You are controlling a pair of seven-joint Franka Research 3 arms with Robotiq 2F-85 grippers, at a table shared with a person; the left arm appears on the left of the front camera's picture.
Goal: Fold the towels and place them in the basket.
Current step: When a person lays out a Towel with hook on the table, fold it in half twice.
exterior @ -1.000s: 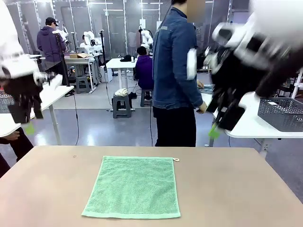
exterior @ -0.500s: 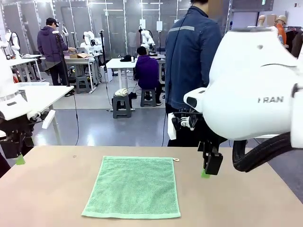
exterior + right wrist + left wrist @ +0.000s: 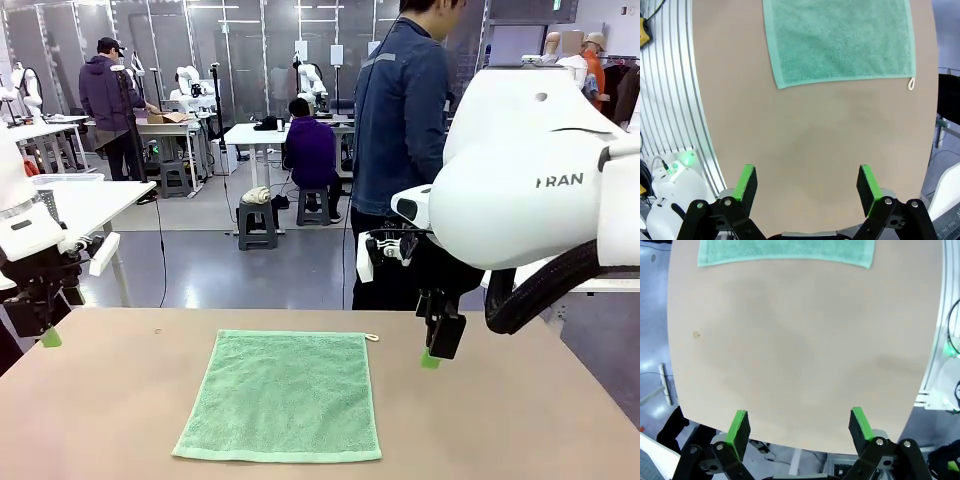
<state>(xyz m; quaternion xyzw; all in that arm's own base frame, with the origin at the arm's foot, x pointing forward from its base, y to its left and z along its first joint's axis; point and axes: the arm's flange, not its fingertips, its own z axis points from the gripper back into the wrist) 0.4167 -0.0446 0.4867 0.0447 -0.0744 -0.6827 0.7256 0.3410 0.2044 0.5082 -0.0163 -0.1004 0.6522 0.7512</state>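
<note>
The mint towel runs off the top edge in both wrist views.

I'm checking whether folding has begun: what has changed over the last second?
Both arms swung down from a raised pose. The right gripper now hangs low beside the far right corner of the green towel, and the left gripper is at the left edge of the table. Both are open and hold nothing. The person stepped rightward. The green towel stays flat and unfolded.
</note>
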